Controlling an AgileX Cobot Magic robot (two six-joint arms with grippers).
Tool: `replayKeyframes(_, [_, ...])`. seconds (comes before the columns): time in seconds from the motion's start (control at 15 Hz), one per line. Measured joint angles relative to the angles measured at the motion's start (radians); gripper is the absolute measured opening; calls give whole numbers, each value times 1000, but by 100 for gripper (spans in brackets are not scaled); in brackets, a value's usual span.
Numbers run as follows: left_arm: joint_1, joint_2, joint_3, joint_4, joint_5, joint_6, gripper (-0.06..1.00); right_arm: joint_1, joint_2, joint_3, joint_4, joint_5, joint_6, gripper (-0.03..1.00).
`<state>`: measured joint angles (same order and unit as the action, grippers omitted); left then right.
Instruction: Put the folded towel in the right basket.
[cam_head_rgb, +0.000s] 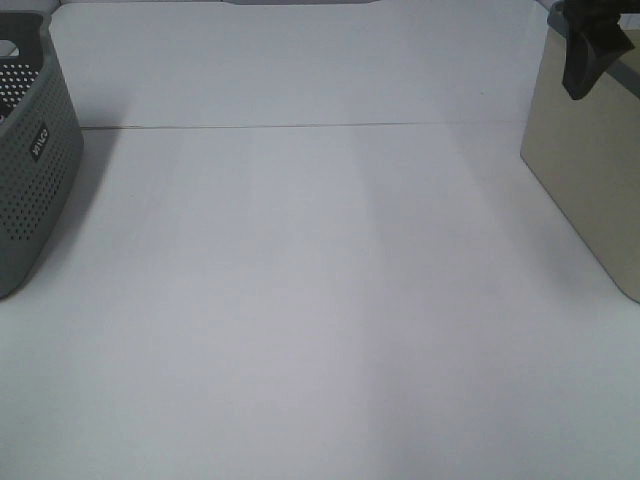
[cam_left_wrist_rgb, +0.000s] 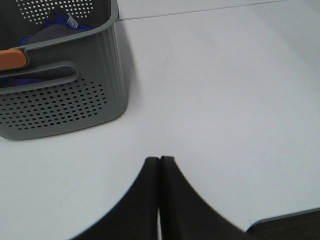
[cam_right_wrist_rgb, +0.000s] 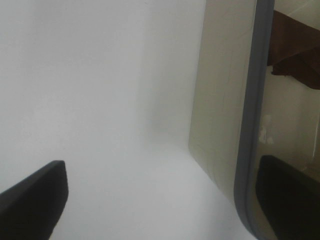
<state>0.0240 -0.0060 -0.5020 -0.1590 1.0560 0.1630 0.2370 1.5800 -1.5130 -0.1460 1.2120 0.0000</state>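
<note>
The right basket (cam_head_rgb: 585, 170) is beige with a grey rim and stands at the table's right edge. In the right wrist view its wall (cam_right_wrist_rgb: 220, 100) shows, and a dark brown cloth (cam_right_wrist_rgb: 295, 45), apparently the towel, lies inside. My right gripper (cam_head_rgb: 592, 58) hovers over the basket's far rim. It is open and empty (cam_right_wrist_rgb: 162, 167), one finger outside the wall and one inside. My left gripper (cam_left_wrist_rgb: 160, 167) is shut on nothing, high over the table beside the grey basket. It is out of the exterior view.
A grey perforated basket (cam_head_rgb: 35, 160) stands at the left edge of the white table (cam_head_rgb: 320, 300). In the left wrist view this basket (cam_left_wrist_rgb: 65, 105) holds blue and grey cloth (cam_left_wrist_rgb: 55, 25), with an orange piece at its handle.
</note>
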Motion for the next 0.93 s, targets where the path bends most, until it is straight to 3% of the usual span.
replayKeyframes(0.47, [0,0,0,0,0,0,0,4,-427,401,-33,0,9,98])
replayKeyframes(0.93, [0,0,0,0,0,0,0,4,-991,787,-21,3,9,98])
